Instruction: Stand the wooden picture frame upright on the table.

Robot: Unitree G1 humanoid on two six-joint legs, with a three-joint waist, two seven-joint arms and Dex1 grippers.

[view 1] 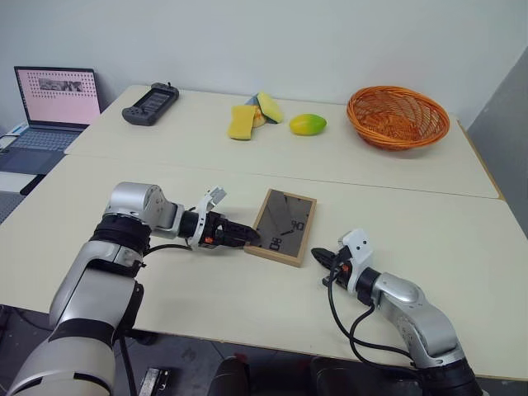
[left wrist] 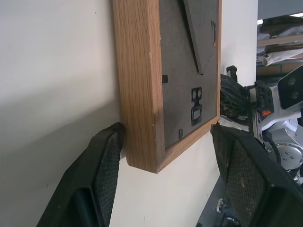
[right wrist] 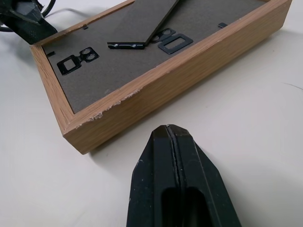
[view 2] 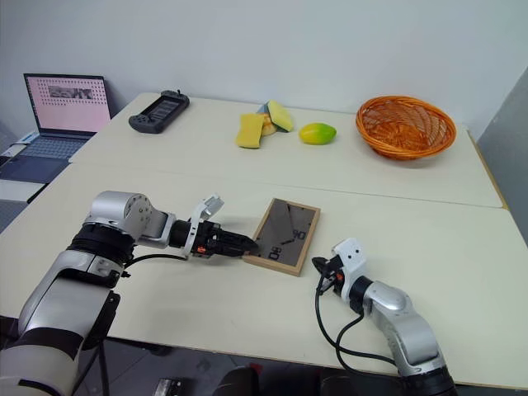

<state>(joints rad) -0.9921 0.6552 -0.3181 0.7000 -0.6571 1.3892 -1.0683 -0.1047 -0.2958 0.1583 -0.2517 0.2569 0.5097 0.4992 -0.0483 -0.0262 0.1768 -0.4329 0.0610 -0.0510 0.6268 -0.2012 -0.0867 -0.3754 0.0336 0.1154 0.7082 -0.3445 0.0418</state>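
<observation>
The wooden picture frame lies flat on the table, its dark grey back and hinged stand facing up. My left gripper is open at the frame's near left corner. In the left wrist view one of its fingers touches the frame's wooden edge and the other stands just off the corner's other side. My right gripper is shut and empty, a short way off the frame's near right corner. The right wrist view shows its closed tips pointing at that chipped edge.
On the far table stand an orange wicker basket, a mango, yellow sponges and a dark handheld controller. An open laptop sits at the far left. A seam runs between the two tables behind the frame.
</observation>
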